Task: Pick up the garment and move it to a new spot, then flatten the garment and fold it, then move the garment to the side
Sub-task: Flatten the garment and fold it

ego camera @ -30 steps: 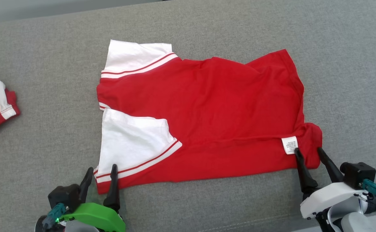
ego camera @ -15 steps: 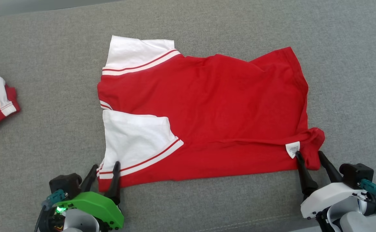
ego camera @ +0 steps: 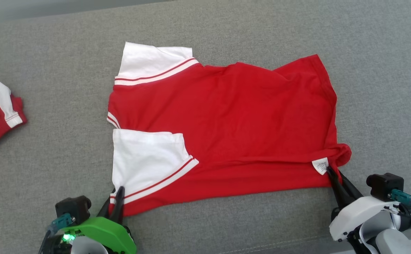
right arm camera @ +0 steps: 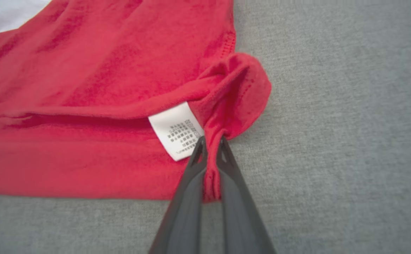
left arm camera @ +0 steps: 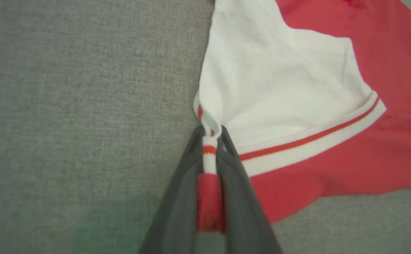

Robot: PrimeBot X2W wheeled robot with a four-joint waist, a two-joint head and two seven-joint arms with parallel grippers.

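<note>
Since the left gripper [ego camera: 118, 192] clamps the sleeve corner [left arm camera: 209, 148] and the right gripper [ego camera: 330, 171] the hem corner [right arm camera: 212, 169] of the red-and-white jersey T-shirt [ego camera: 233, 113] flat on the grey woven surface [ego camera: 50, 53], lift both evenly, edge taut.

The shirt [ego camera: 233, 123] is lying spread on the grey fabric surface [ego camera: 50, 158], mostly flat and turned sideways. In the head view its hem is pointing right and its shoulders are pointing left. It is showing red cloth across the body and 2 white sleeves at the left end, the far sleeve [ego camera: 149, 61] and the near sleeve [ego camera: 145, 158], each carrying 1 red stripe and a white band along the seam with the body. The near sleeve is lying folded over the red body. A white label [ego camera: 320, 165] is sticking out by the near right corner, where the cloth is bunching into a raised curl. The near left corner is gathering into a narrow ridge.
</note>
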